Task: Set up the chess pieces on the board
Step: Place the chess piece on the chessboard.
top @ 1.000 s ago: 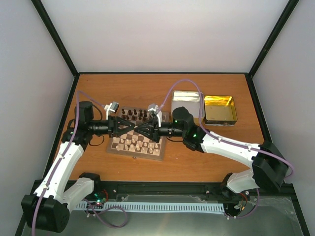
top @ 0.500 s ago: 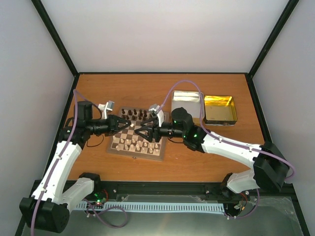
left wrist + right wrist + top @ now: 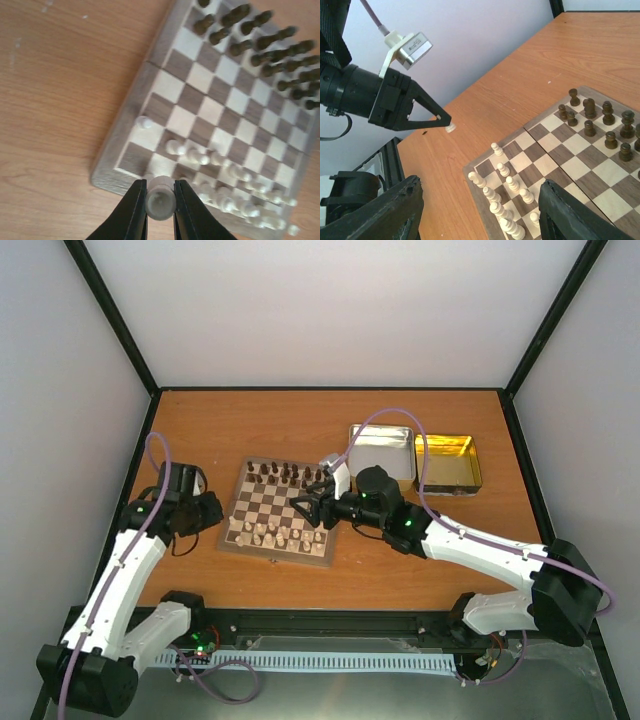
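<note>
Off the left edge of the square checkered wooden board (image 3: 122,142), your left gripper (image 3: 160,192) pinches a pale cream chessman (image 3: 160,202); lower it upright and release gently, while your right gripper (image 3: 310,502) gapes empty.

board (image 3: 120,150): matt wood | table (image 3: 60,100): smth wood-grain | silver tin (image 3: 385,440): shiny mtl

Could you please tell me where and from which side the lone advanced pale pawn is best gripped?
Take the pale pawn by its round head, straight down from above: it stands upright in the board's edge column, apart from the other pale pawns.
</note>
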